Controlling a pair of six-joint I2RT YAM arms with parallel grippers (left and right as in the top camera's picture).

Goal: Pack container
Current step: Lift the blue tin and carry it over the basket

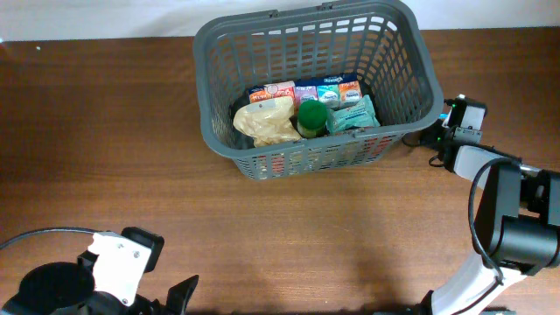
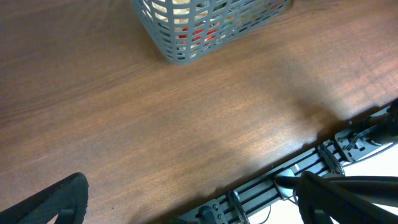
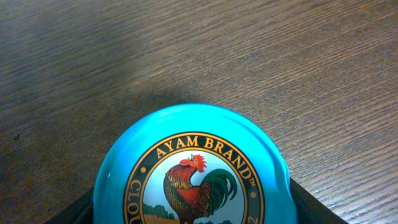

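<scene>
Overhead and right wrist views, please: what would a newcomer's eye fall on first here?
The large dark grey basket at the table's far middle, holding cartons, a round green cap and packets. In the right wrist view, a turquoise Ayam Brand tin with a rooster emblem fills the lower frame.

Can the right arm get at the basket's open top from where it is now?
Probably yes. The right gripper sits just beside the container's right wall, a teal can between its fingers. Nothing covers the opening, though it would likely need to clear the rim first.
</scene>
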